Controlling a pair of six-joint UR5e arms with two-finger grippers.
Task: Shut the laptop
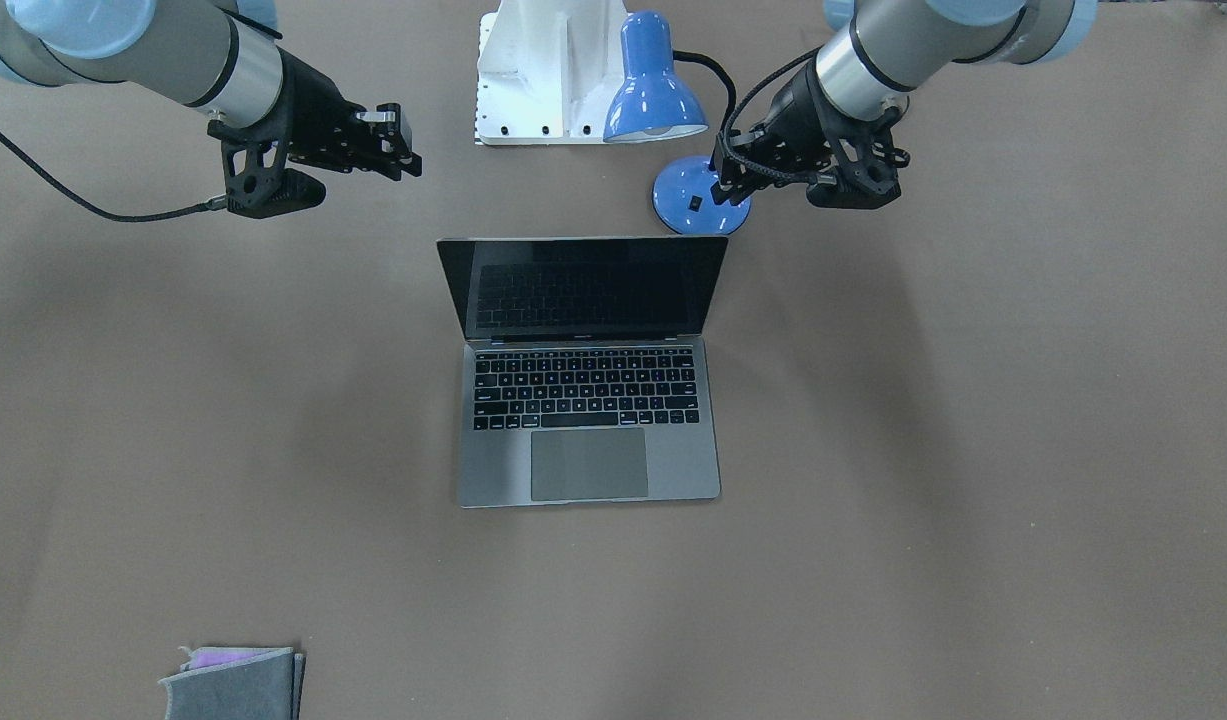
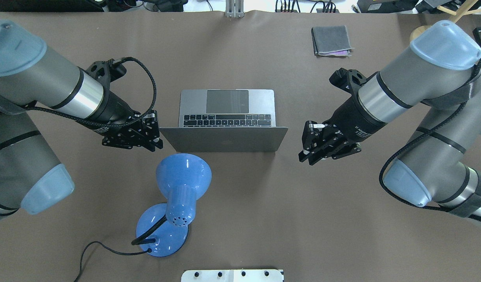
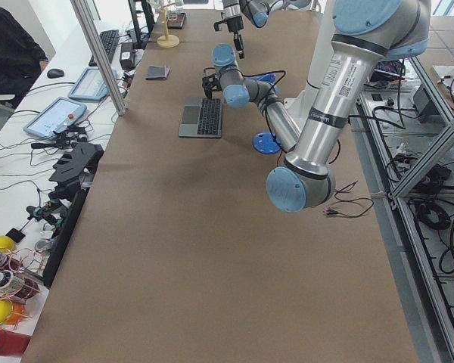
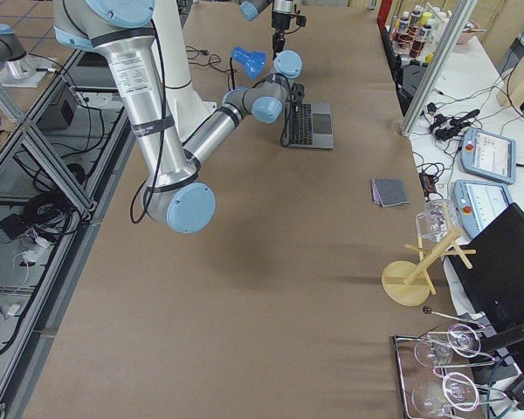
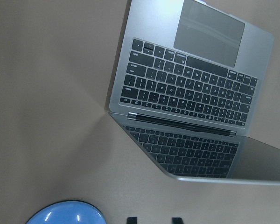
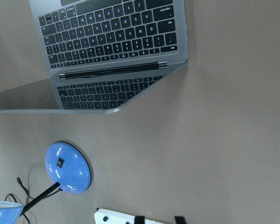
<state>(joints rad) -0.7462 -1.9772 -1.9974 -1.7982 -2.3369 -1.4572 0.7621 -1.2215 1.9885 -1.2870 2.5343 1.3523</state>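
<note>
Laptop (image 1: 585,372) slim grey metal, glossy black screen, lid open | left fingers (image 5: 131,220) apart | right fingers (image 6: 139,219) apart

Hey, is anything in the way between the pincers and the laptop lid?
Nothing visible. The left pincer and right pincer flank the laptop lid over bare table; the blue lamp stands behind the lid, not between.
</note>
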